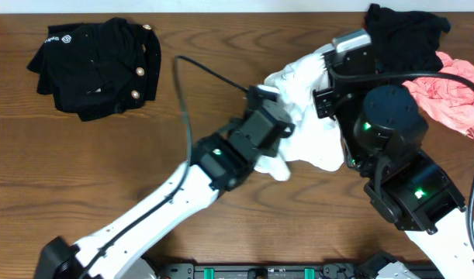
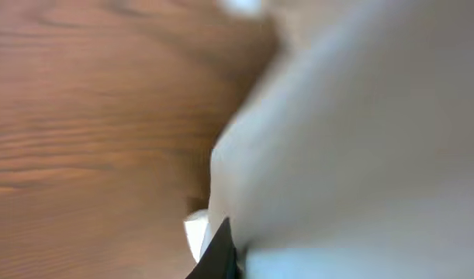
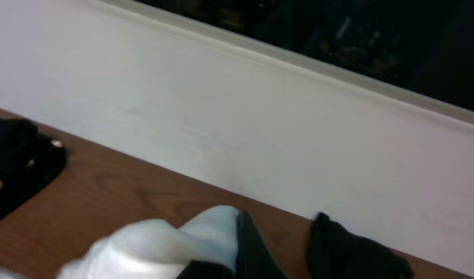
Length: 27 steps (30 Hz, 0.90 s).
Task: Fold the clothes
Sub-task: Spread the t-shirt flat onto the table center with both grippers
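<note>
Brown wood-grain counter (image 1: pixel 221 31) runs under the rig, with a pale wall (image 3: pixel 221 116) behind its far edge. Right of the middle, between my two arms, the white T-shirt (image 1: pixel 310 143) hangs bunched. At the far left corner sits the black gold-buttoned garment (image 1: pixel 97 66), at the far right corner a black piece (image 1: pixel 403 35), and a pink piece (image 1: pixel 454 97) lies along the right edge, touching it.

I judge the shirt light, limp and quick to crumple, so I'd take it at a hem or shoulder seam, not mid-panel.

My left arm (image 1: pixel 167 194) reaches in diagonally from the near left. Its left pincer (image 1: pixel 266 93) is pressed together at the shirt's left edge, apparently pinching it, and white cloth fills the right half of that camera. My right arm (image 1: pixel 392 116) is folded over the shirt. The right pincer (image 3: pixel 229 260) is pressed together with white fabric bunched at its fingers.
</note>
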Each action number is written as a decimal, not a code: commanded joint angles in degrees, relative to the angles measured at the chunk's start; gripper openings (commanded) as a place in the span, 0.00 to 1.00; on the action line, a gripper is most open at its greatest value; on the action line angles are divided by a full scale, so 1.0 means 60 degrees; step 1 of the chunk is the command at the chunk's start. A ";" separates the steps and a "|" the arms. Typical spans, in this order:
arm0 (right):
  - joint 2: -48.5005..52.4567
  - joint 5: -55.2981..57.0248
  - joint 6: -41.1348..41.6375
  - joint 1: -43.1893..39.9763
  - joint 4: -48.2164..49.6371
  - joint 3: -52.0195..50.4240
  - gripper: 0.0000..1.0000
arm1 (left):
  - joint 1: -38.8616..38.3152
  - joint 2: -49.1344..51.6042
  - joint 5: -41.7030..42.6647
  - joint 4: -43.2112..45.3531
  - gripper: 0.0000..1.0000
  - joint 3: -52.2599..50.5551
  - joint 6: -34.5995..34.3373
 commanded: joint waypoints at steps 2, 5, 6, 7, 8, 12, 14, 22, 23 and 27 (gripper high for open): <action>-0.0386 0.0029 0.0171 -0.0266 0.0055 0.0189 0.01 | 0.0586 -0.1005 -0.1271 -0.0193 0.06 -0.0033 0.0135; -0.0608 0.0025 0.0175 -0.0433 -0.0157 0.0189 0.01 | 0.0965 -0.1570 -0.1497 -0.0204 0.06 -0.0033 0.0546; -0.0681 0.0022 0.0182 -0.0466 -0.0273 0.0189 0.01 | 0.1060 -0.1738 -0.1541 -0.0200 0.06 -0.0033 0.0659; -0.0765 0.0022 0.0182 -0.0499 -0.0463 0.0189 0.01 | 0.1173 -0.1953 -0.1683 -0.0200 0.06 -0.0033 0.0714; -0.0845 0.0025 0.0226 -0.0517 -0.0663 0.0189 0.01 | 0.1268 -0.2138 -0.1836 -0.0189 0.06 -0.0029 0.0769; -0.1169 0.0022 0.0284 -0.0565 -0.1603 0.0189 0.01 | 0.1530 -0.2925 -0.2124 0.0033 0.06 -0.0029 0.1461; -0.1384 0.0018 0.0284 -0.0565 -0.1912 0.0189 0.01 | 0.1555 -0.3333 -0.2328 0.0233 0.06 -0.0029 0.1705; -0.2481 0.0018 0.0280 -0.0561 -0.2116 0.0382 0.01 | 0.1552 -0.5016 -0.2594 0.1333 0.06 0.0022 0.2357; -0.2597 0.0018 0.0277 -0.0561 -0.2160 0.0433 0.01 | 0.1552 -0.5235 -0.2590 0.1366 0.06 0.0033 0.2357; -0.2987 -0.0033 0.0277 -0.0561 -0.2393 0.0652 0.01 | 0.1413 -0.6051 -0.2586 0.1395 0.06 0.0033 0.2357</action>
